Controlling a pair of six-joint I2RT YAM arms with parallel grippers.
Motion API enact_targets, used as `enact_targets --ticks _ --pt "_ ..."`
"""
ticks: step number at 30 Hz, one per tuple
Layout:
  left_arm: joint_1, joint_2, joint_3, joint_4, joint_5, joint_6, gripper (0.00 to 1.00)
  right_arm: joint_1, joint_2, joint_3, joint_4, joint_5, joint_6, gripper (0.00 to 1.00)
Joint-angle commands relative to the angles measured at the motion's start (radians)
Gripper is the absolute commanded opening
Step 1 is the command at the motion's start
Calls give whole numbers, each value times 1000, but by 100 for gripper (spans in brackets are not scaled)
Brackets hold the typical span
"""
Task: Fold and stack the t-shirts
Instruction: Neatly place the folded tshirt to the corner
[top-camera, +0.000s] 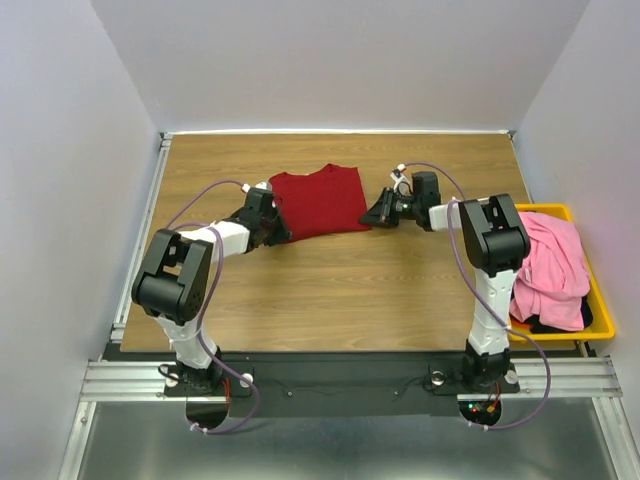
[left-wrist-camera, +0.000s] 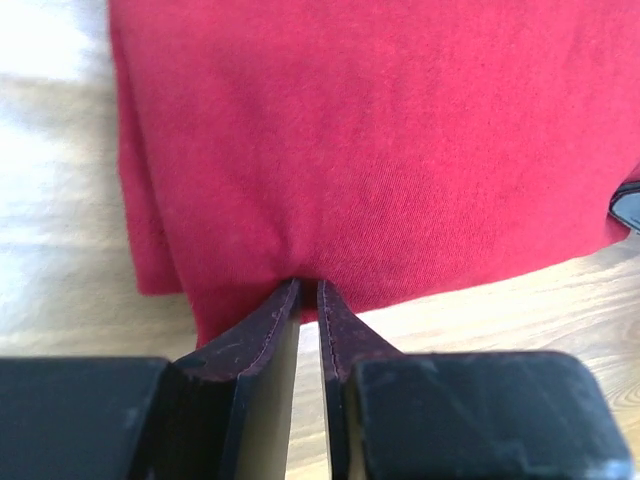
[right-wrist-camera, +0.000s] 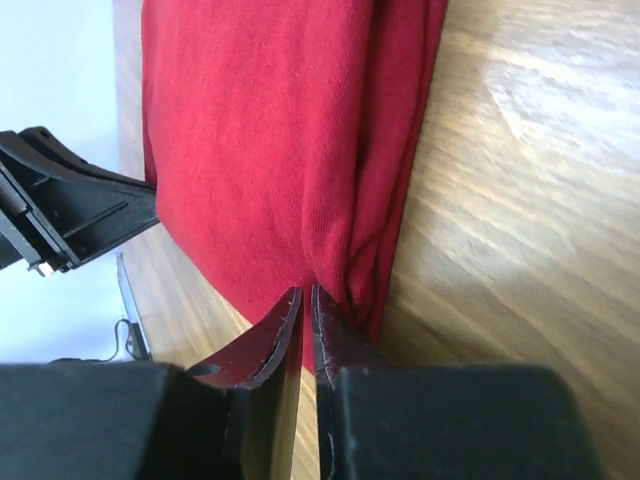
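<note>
A dark red t-shirt lies folded into a rough square at the back middle of the table. My left gripper is slightly open at its near left corner; in the left wrist view the cloth shows between the tips. My right gripper is shut on its near right corner, where the right wrist view shows the folded edge bunched at the tips. A pink t-shirt lies over a black one in the bin.
A yellow plastic bin stands at the table's right edge beside the right arm. The wooden table is bordered by white walls at the back and sides. The left gripper shows at the left of the right wrist view.
</note>
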Motion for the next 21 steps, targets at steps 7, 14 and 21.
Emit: enact_targets --ticks 7,14,21 --pt "22 -224 -48 -176 -146 3 51 -37 -237 -68 -109 137 -81 24" --pt "22 -165 134 -323 -317 81 77 -26 -505 -74 -414 350 -127 80" --pt "20 13 292 -376 -336 123 71 -26 -780 -128 -684 580 -211 91"
